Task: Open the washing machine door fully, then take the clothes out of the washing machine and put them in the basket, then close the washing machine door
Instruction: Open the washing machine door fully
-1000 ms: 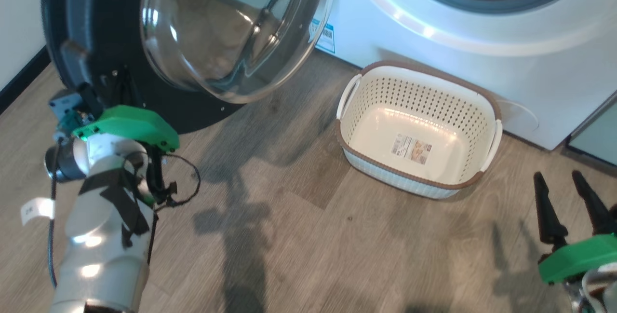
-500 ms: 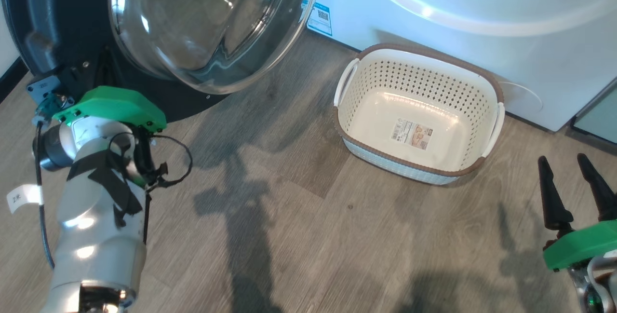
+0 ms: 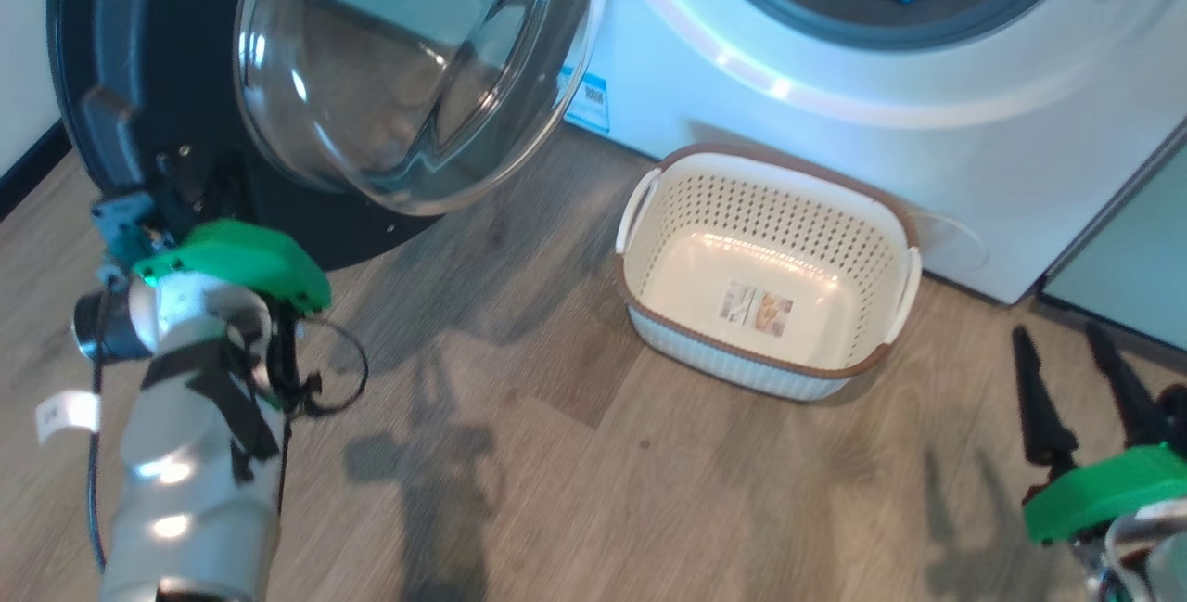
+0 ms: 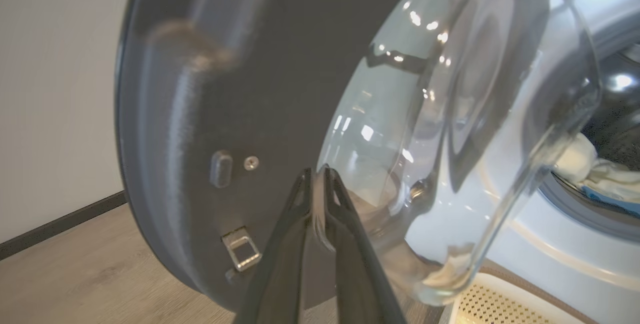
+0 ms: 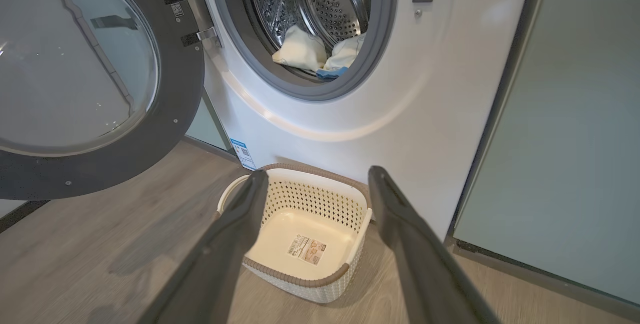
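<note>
Blue sticker [image 5: 241, 153] on washing machine [image 5: 440, 89] and basket [image 5: 310, 289] label were unreadable. Right wrist view showed clothes [image 5: 320, 54] in drum. Left gripper [image 4: 316, 174] was closed, empty; right gripper [image 5: 317, 172] was spread.

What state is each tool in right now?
Left tool: closed, holding nothing.
Right tool: open, holding nothing.
</note>
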